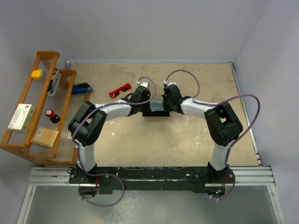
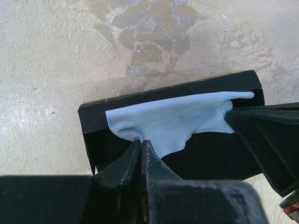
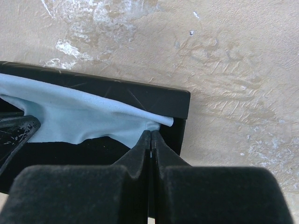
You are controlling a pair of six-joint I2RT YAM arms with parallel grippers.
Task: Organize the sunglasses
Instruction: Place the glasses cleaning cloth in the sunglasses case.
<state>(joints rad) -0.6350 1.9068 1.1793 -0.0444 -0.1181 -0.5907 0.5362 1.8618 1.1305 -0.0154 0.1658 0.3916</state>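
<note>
My left end effector (image 2: 141,142) and right end effector (image 3: 152,135) both pinch the cloth (image 2: 168,119); sunglasses (image 1: 120,90) look light, rigid, slick, so I'd grab the bridge.

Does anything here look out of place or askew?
The light blue cloth lies crumpled and askew across the black case, pinched by the left claw and right claw. The red sunglasses lie apart, left of it.

1. Frame centre blocked: left claw (image 2: 141,142) and right claw (image 3: 152,135) both pinching blue cloth (image 2: 173,119) over black case (image 1: 156,113).
2. Left edge walled off by wooden rack (image 1: 42,107).
3. Red sunglasses (image 1: 120,90) lie just beyond left arm (image 1: 107,114).
4. Open worktop (image 1: 210,79) upper right, lower centre.
</note>
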